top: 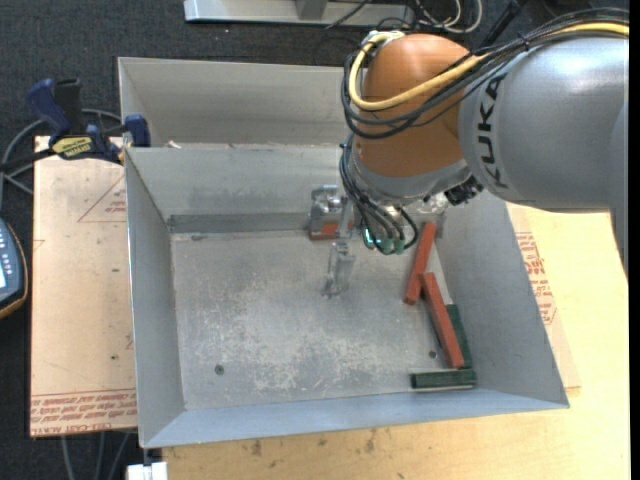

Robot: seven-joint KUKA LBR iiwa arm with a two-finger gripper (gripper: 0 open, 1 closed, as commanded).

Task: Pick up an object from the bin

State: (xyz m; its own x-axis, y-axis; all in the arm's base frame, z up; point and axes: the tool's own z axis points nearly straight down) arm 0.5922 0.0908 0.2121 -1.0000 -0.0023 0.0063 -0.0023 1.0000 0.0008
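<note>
Hand (334, 284) low over bare bin (250, 368) floor, centre of frame; tips read as well apart, nothing between them. Nearest candidate: orange-red stick (421, 256) to its right, leaning on the sloped right wall. Below it, a second orange-red bar (446, 326), and a dark green L-shaped piece (443, 379) at lower right (all near one another; contact unclear). Judgement: stay open while descending, shift right, align the jaws across the stick's short axis, and approach its lower half, away from the wall, to avoid jamming.
</note>
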